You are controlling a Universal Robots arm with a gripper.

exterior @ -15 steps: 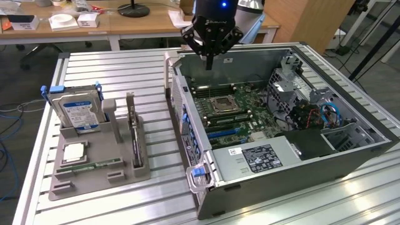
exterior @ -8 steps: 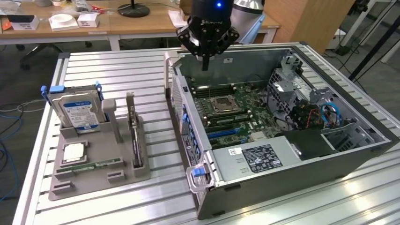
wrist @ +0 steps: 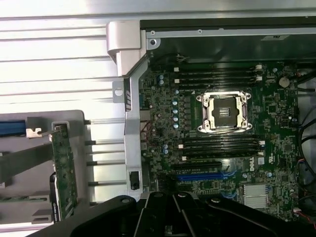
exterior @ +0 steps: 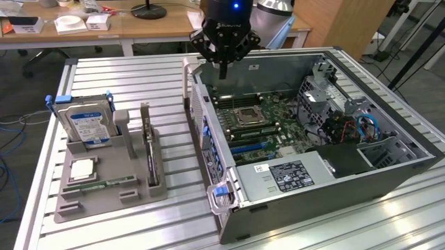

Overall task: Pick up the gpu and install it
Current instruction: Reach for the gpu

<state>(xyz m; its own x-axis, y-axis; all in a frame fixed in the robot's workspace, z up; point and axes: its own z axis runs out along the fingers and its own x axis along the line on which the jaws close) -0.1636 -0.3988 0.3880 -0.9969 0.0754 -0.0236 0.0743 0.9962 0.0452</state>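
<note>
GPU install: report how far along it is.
Done: nothing yet. The gpu stands on edge in the gray holder, to the exterior view's left of the open computer case. In hand: no gpu; the gripper hangs above the case's far edge, apart from the gpu. Left: both pickup and install; the blue slot on the motherboard is bare.

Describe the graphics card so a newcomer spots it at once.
Find the open computer case; on the exterior view's left sits a grey rack. The graphics card stands on edge in its slot nearest the case. Unlike the blue-labelled hard drive beside it, it is a thin green card.
</note>
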